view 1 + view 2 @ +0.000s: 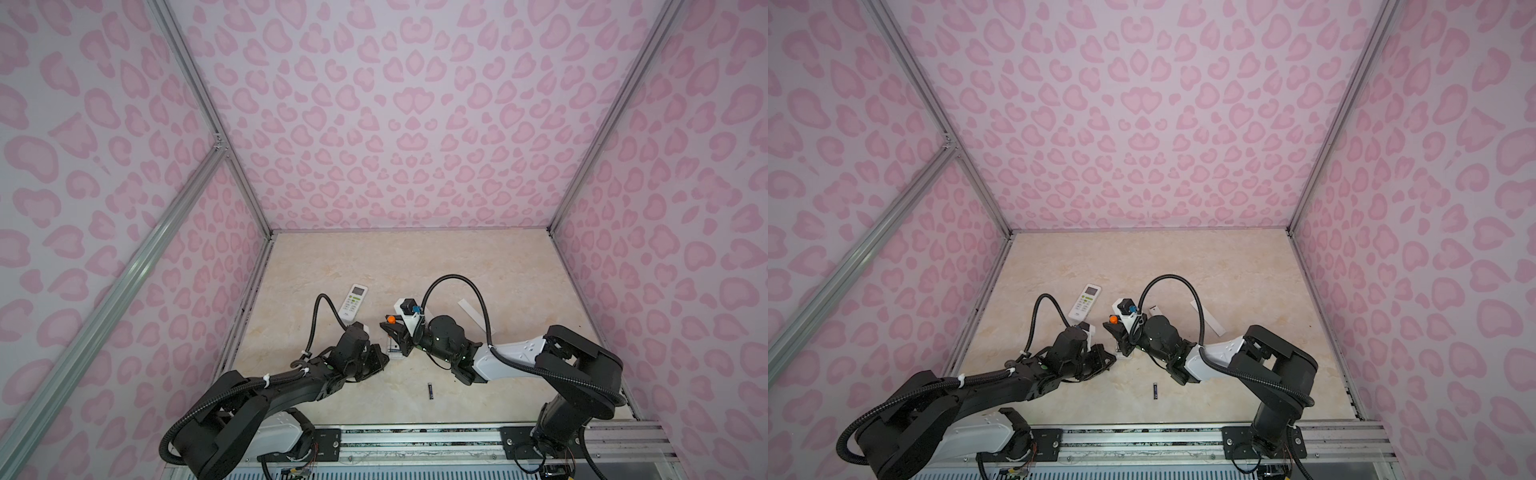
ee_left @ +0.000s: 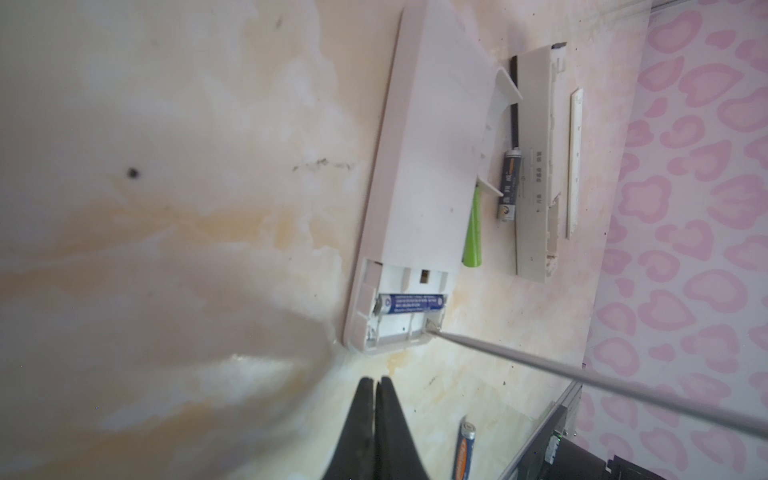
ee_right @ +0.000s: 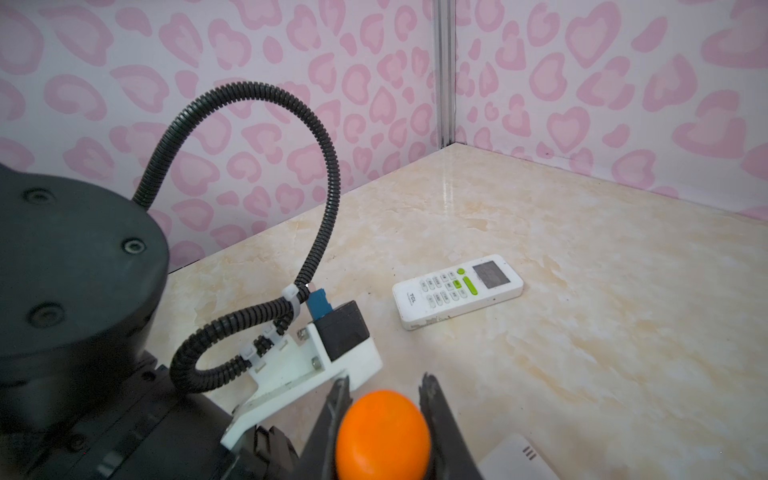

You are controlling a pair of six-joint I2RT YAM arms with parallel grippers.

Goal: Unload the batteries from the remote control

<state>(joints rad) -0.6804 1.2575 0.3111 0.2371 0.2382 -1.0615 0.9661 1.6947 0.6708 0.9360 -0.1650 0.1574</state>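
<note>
A white remote control (image 2: pixel 419 166) lies face down with its battery bay uncovered. One blue battery (image 2: pixel 409 302) sits in the bay; the slot beside it is empty. My right gripper (image 3: pixel 385 380) is shut on the orange handle of a screwdriver (image 3: pixel 382 432), whose steel tip (image 2: pixel 432 328) rests in that empty slot. My left gripper (image 2: pixel 376 380) is shut and empty, just short of the bay end. Loose batteries lie on the table: a blue-and-orange one (image 1: pixel 431 390) and a black one (image 2: pixel 509 185); a lime green object is partly hidden by the remote.
A white TCL remote (image 1: pixel 353 302) lies face up at the back left. A beige remote (image 2: pixel 536 166) and a thin white cover strip (image 1: pixel 473 313) lie beyond the open one. Pink patterned walls close in three sides, and a metal rail (image 1: pixel 415 436) runs along the front.
</note>
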